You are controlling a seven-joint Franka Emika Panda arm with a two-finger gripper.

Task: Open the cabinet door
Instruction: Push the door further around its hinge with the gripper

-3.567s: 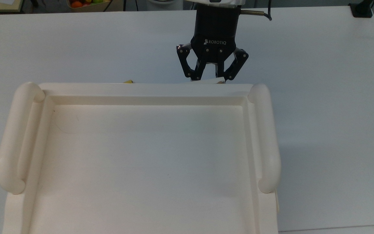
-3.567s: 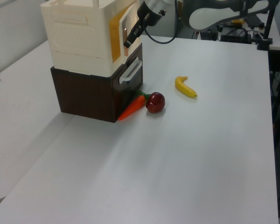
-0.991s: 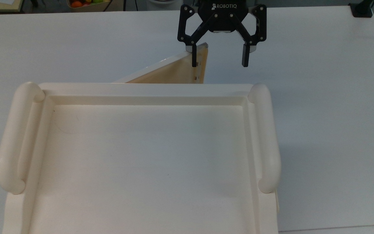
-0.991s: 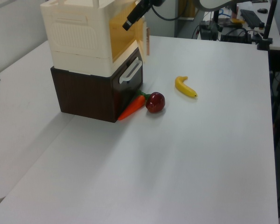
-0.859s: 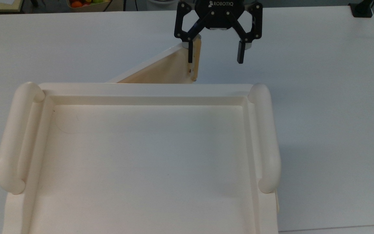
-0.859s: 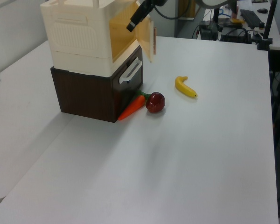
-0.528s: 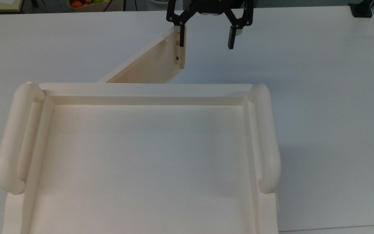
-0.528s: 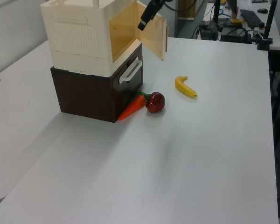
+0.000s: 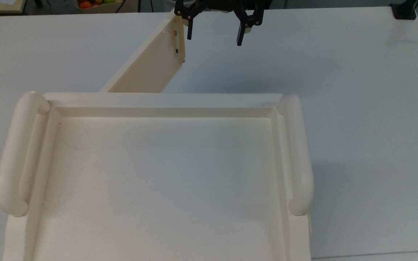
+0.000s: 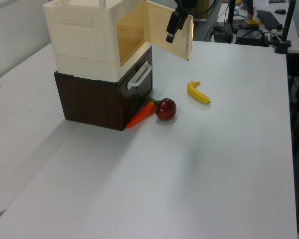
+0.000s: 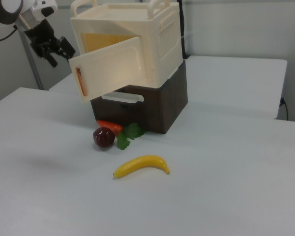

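White worktop all around, matte and evenly lit, soft shadows only. In the right view, a second white table sits behind it against a pale grey wall. Over in the left view, the far end is cluttered: dark stands and cables at the top right edge. In the top view, a box of coloured fruit peeks in beyond the far edge.

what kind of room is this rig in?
Most likely a robotics lab. A robot hand works over a bare white table set with a toy cabinet and plastic fruit like the banana; cables and equipment stands crowd the background.
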